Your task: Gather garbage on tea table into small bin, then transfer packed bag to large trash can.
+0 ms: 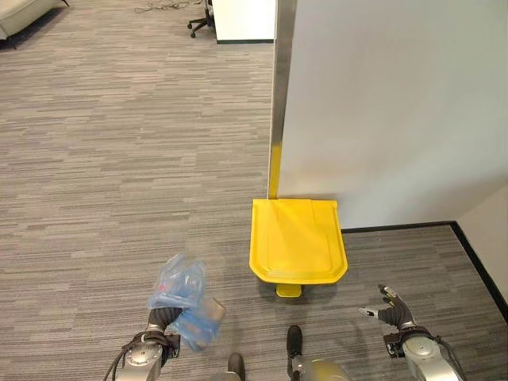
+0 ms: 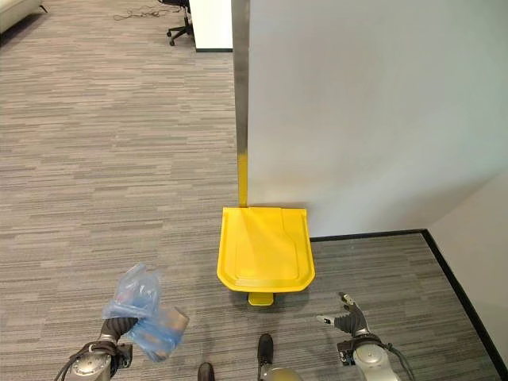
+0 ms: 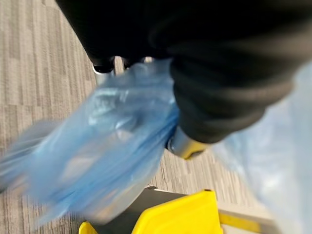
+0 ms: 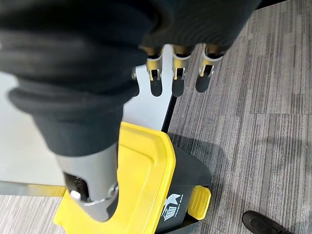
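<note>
The left hand (image 1: 161,319) stood at the lower left of the head views, with its fingers closed round the gathered neck of a blue translucent trash bag (image 1: 181,300). The bag bulged above and to the inner side of the hand, clear of the carpeted floor (image 1: 119,159). In the left wrist view the blue film (image 3: 112,146) ran right up against the dark ribbed cover; only the thumb tip and some fingertips showed beside it, so the grip was judged from the bunched plastic.

The right hand (image 1: 390,308) stood at the lower right, empty, its fingers straight and spread. The right wrist view confirmed the relaxed fingers (image 4: 178,66) with nothing between them and the thumb.

The large trash can (image 1: 297,240) stood against the grey wall panel (image 1: 381,103). Its yellow lid (image 2: 264,248) was down, and the yellow foot pedal (image 1: 289,290) projected from its near edge toward the robot.

Governing relation: the can lay forward and to the right of the bag-holding hand, roughly midway between the two hands, and slightly nearer the right hand. The bag was well apart from the lid and level with the pedal's side of the can. The lid being closed, the transfer probably required opening it first, by the pedal or by the free right hand, before the left arm swung the bag rightward over the opening.
</note>
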